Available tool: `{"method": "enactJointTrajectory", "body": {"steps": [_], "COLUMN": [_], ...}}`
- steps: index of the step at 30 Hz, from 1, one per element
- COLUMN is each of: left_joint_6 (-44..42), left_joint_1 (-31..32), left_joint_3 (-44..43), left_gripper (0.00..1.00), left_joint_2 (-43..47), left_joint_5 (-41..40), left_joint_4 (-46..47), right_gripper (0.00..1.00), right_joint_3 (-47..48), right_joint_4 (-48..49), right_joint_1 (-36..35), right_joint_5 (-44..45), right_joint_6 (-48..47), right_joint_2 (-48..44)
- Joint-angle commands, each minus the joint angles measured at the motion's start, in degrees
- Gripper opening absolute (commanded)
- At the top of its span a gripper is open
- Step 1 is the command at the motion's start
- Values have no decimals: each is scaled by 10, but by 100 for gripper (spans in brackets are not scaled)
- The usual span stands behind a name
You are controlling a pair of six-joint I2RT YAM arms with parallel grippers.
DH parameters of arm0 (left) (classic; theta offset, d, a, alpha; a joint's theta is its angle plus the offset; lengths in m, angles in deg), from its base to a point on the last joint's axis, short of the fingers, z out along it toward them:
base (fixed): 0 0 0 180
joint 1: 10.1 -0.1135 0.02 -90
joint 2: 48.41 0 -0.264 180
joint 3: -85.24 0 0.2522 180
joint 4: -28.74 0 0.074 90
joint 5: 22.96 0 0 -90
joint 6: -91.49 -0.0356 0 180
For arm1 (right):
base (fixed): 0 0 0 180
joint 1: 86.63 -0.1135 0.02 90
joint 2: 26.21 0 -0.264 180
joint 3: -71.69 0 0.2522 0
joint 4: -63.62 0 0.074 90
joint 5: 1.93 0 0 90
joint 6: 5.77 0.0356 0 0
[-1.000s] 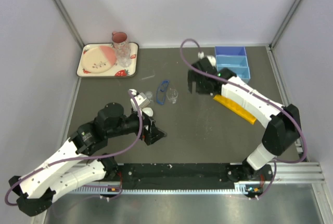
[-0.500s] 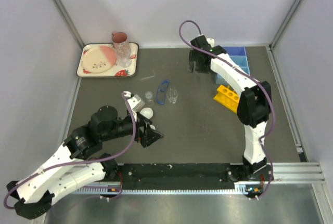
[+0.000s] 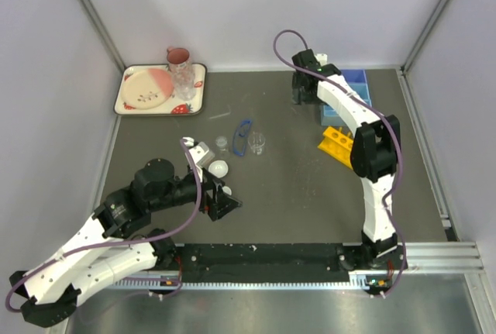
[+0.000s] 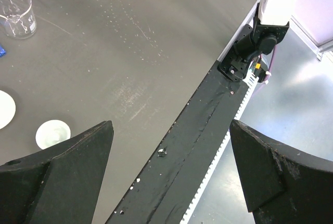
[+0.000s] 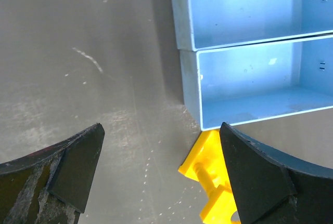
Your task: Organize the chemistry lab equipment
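Firstly, the left gripper hung released near 2 small white round dishes. The small clear beaker, mid-table, looked light, slippery, fragile; best pinched across its rim. The right gripper gaped empty near the blue divided tray.

Right pincer swung back to the blue divided tray

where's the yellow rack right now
In the top view, the yellow rack lies right of centre, just nearer than the blue tray, beside the right arm.
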Motion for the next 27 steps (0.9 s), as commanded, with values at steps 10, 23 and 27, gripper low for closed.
{"method": "enactJointTrajectory", "body": {"steps": [10,23,27], "left_joint_6": [-14,-12,-11], "left_joint_1": [-2,-2,-3], "left_joint_3": [-12,-20,-22], "left_gripper": [99,99,99], "left_joint_2": [-9,-20,-22], "left_joint_5": [-9,-18,-18], "left_joint_4": [6,2,0], "right_gripper": [93,52,38], "right_joint_3": [20,63,64], "right_joint_4": [30,38,39], "right_joint_1": [43,47,47], "right_joint_5": [-7,-38,-36], "right_joint_6": [-23,-92,-106], "right_joint_2": [58,109,114]}}
